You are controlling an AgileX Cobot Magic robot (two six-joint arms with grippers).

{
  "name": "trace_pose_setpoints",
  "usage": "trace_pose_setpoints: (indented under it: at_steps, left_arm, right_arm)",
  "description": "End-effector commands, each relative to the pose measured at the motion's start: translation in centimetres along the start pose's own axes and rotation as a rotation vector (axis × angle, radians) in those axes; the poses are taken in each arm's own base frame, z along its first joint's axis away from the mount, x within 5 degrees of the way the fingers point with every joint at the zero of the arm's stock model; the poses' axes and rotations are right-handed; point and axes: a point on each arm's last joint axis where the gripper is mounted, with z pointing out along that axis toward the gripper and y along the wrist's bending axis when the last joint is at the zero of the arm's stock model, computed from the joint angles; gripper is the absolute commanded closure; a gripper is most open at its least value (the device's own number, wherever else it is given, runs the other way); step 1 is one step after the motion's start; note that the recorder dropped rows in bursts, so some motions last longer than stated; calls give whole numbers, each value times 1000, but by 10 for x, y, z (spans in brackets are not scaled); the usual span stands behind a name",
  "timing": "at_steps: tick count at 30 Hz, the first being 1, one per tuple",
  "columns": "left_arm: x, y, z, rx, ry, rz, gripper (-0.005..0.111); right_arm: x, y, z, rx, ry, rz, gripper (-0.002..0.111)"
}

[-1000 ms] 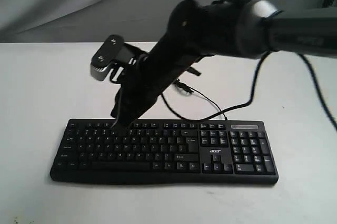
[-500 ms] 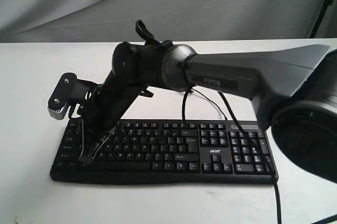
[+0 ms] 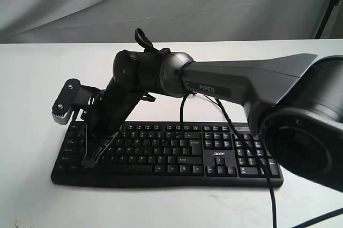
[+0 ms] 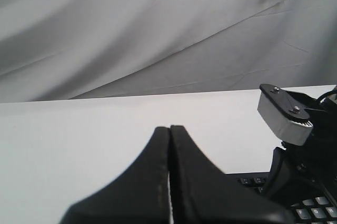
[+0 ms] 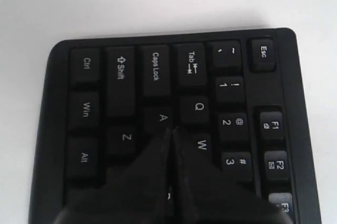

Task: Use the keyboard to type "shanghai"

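Observation:
The black acer keyboard lies on the white table, number pad to the right. My right arm reaches across it to its left end. The right gripper is shut with nothing in it, its tip down on the left letter keys. In the right wrist view the joined fingertips sit between the A and W keys of the keyboard and hide the key beneath them. My left gripper is shut and empty over bare table, with a corner of the keyboard off to one side. It does not show in the exterior view.
The right arm's wrist camera juts out past the keyboard's left end and also shows in the left wrist view. A thin black cable hangs from the arm across the keyboard's number pad. A grey cloth backs the white table.
The right arm swung from the keyboard's upper middle rows to its left end and lowered its shut tip onto the left letter keys. It has barely shifted in the last half second.

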Motion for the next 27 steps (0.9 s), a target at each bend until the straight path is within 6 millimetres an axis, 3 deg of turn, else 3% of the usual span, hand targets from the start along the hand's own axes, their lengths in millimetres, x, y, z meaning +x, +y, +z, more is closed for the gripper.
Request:
trace_pose_setpoints:
  at_steps: [1,10,12,17,22,24,27]
  left_arm:
    - [0,0,0,7,-7,-2,107]
    - [0,0,0,7,-7,-2,107]
    - [0,0,0,7,-7,-2,107]
    - [0,0,0,7,-7,-2,107]
    - [0,0,0,7,-7,-2,107]
    - [0,0,0,7,-7,-2,107]
    - [0,0,0,7,-7,-2,107]
  right_arm:
    - [-3,-1,-2,11,-9,-2,108]
    - [2,0,6,-12,8,8,108]
    - [0,0,2,-7,1,3,108]
    - [-12,2,-39,25,29,-28,108]
    - [28,11,-68,86,32,61,108]
    - [50,16,-71,110,11,93,108]
    - [62,17,-70,99,-13,121,108]
